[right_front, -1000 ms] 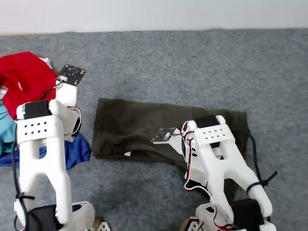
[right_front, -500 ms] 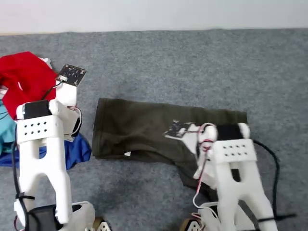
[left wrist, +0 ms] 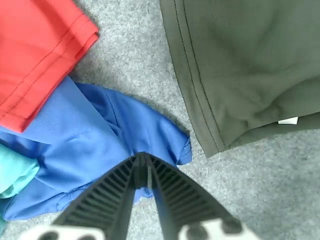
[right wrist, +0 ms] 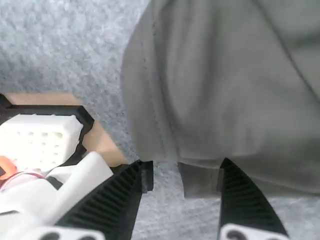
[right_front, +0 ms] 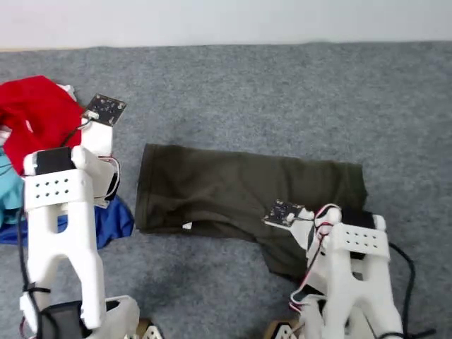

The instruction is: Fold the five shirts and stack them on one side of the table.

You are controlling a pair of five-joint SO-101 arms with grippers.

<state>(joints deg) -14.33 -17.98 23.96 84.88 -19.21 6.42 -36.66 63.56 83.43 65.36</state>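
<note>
1. The grey, felt-like worktop (right_front: pixel 282 92) is running up to a pale wall (right_front: pixel 226 21).
2. The olive shirt (right_front: pixel 212 187) is lying spread mid-worktop, with the red shirt (right_front: pixel 35 113) and blue shirt (right_front: pixel 116 222) sitting heaped by the left arm.
3. The left pincer (left wrist: pixel 142 159) is hanging clenched and empty over the blue shirt, and the right pincer (right wrist: pixel 182 175) is gaping over the olive shirt's edge.

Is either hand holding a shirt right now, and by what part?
Nothing held. Left hand shut above the blue shirt; right hand open over the olive shirt.

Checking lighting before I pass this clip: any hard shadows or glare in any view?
High view: even light across the table, no glare. Left wrist view: a soft shadow beside the blue shirt. Right wrist view: gentle shading in the folds of the green shirt, no glare.
</note>
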